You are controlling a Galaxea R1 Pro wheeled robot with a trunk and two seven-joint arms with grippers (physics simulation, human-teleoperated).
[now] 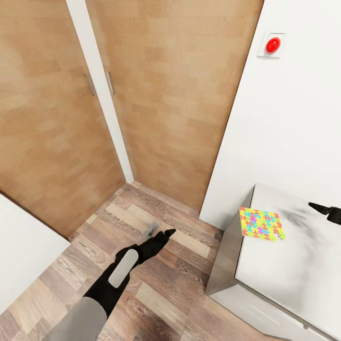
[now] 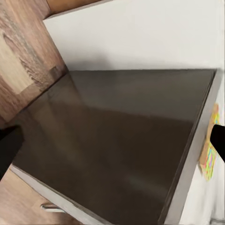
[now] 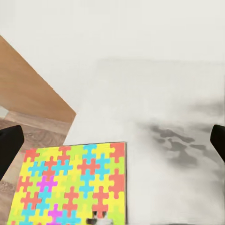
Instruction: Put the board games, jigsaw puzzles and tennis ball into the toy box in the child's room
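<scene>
Your jigsaw puzzle (image 1: 261,223) lies flat on the table (image 1: 289,274) corner, at about four o'clock in the head view, not yet picked up. No toy box here. Right gripper (image 3: 112,145) spread wide above it, empty; left gripper (image 1: 158,235): cannot tell.

Table (image 1: 284,265): cut off by the head view's right and lower edges.
Right gripper (image 1: 318,207): only a dark tip enters at the frame edge.
Left gripper (image 1: 163,235): finger spread unreadable.
Jigsaw puzzle (image 3: 70,185): near edge cropped in the right wrist view.
</scene>
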